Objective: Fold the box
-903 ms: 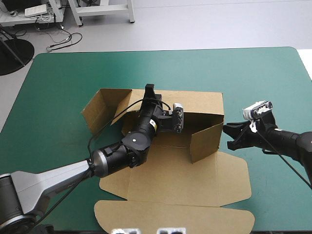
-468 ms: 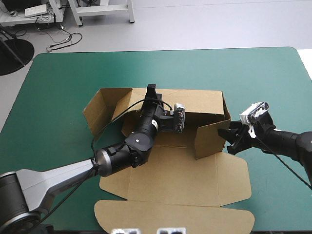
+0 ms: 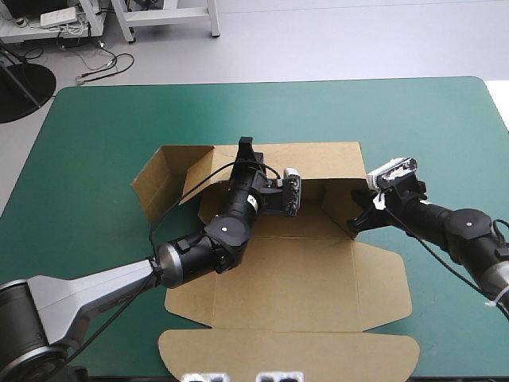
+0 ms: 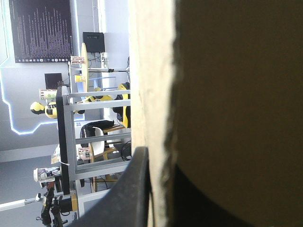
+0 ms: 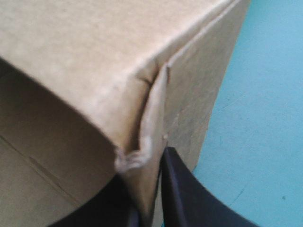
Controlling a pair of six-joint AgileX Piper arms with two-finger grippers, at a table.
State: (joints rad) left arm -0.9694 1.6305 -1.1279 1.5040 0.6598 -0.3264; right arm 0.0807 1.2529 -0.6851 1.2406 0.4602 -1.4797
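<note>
While the left gripper [image 3: 245,151] pinches the far wall of the box [image 3: 294,274], the right gripper [image 3: 355,226] clamps its raised right flap, fingers nearly together.

Box [image 3: 286,270] centre of table [image 3: 95,127]; left tool [image 3: 245,148] on back wall, right tool [image 3: 356,224] on right wall

No legible text, labels or numbers.

The right gripper [image 3: 359,221] has come in from the right to the box [image 3: 302,278] and now pinches its right flap [image 3: 338,203]. That flap, jutting toward the near edge earlier, now stands swung in closer to the back wall [image 3: 318,163].
</note>
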